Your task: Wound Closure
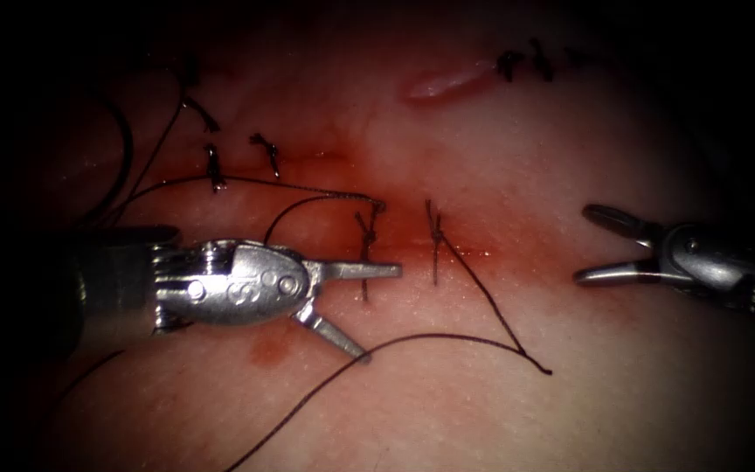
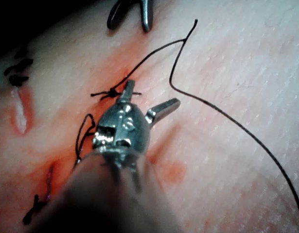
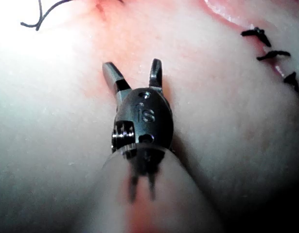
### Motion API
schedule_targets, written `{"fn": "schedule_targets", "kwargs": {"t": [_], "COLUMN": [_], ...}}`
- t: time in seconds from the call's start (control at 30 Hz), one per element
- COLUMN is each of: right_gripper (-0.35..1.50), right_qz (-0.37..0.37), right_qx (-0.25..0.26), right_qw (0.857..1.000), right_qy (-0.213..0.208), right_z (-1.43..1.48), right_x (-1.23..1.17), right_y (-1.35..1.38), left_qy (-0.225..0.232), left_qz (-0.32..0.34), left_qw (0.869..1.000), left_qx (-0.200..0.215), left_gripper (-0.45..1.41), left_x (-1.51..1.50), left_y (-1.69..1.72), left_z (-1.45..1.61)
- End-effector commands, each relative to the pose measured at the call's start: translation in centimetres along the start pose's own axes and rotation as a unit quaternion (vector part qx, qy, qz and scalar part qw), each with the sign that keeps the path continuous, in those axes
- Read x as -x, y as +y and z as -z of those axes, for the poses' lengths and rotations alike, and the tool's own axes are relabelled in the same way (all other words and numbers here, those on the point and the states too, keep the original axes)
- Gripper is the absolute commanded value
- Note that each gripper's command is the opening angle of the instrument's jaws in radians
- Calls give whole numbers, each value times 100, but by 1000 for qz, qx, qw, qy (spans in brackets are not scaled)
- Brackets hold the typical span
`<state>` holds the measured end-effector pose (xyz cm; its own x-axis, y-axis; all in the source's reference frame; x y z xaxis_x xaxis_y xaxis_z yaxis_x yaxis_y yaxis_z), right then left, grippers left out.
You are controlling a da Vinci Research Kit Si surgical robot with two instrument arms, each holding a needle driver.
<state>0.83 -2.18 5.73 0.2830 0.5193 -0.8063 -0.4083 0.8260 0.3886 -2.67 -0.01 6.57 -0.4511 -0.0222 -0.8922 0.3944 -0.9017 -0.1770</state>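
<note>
At frame left, the left arm's steel needle driver [image 1: 376,313] gapes over the reddened pale tissue [image 1: 482,411], gripping nothing; dark thread [image 1: 447,336] lies loose by its lower jaw. Needle at upper left. Right, the right arm's steel driver [image 1: 592,243] gapes empty. Judged between stitches; next calls for grasping thread.

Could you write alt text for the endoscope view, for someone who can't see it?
Both tools hover open-jawed and empty over the stitched tissue: the left tool beside a knotted stitch, the right tool further right. Loose thread trails across the tissue.

Dark thread [image 1: 482,284], pink tissue [image 1: 640,376]
</note>
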Motion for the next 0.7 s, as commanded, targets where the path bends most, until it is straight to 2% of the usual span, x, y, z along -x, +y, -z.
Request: {"fn": "schedule_targets", "kwargs": {"t": [0.03,0.17,0.27,0.33,0.37,0.4,0.43,0.57,0.6,0.63,0.67,0.7], "right_gripper": [118,118,118,118,118,118,116,115,115,115,115,115], "right_qz": [0,0,0,1,1,2,2,2,2,2,2,3], "right_qx": [0,0,-2,-5,-6,-6,-6,-6,-6,-6,-5,-7], "right_qw": [1000,1000,1000,1000,1000,1000,1000,1000,1000,1000,1000,1000], "right_qy": [1,2,2,3,3,3,3,3,3,4,4,4], "right_z": [-10,-10,-10,-9,-8,-8,-7,-8,-8,-9,-9,-9], "right_x": [-1,-1,-1,0,0,0,1,1,1,1,2,2], "right_y": [0,-1,-2,-4,-5,-5,-6,-6,-6,-6,-7,-8], "left_qy": [-17,-73,-79,-86,-90,-97,-103,-84,-80,-79,-78,-77], "left_qz": [-24,-45,-48,-65,-70,-73,-70,-80,-83,-92,-100,-112], "left_qw": [1000,996,995,992,991,991,991,993,993,992,991,989], "left_qx": [3,36,48,66,65,56,48,-8,-17,-27,-36,-49], "left_gripper": [51,56,59,54,64,76,76,56,59,74,81,81], "left_x": [16,35,44,52,53,53,51,33,26,17,9,2], "left_y": [-3,11,16,15,13,6,-1,-25,-27,-31,-34,-36], "left_z": [-11,-25,-29,-21,-17,-11,-7,-3,-5,-9,-13,-18]}}
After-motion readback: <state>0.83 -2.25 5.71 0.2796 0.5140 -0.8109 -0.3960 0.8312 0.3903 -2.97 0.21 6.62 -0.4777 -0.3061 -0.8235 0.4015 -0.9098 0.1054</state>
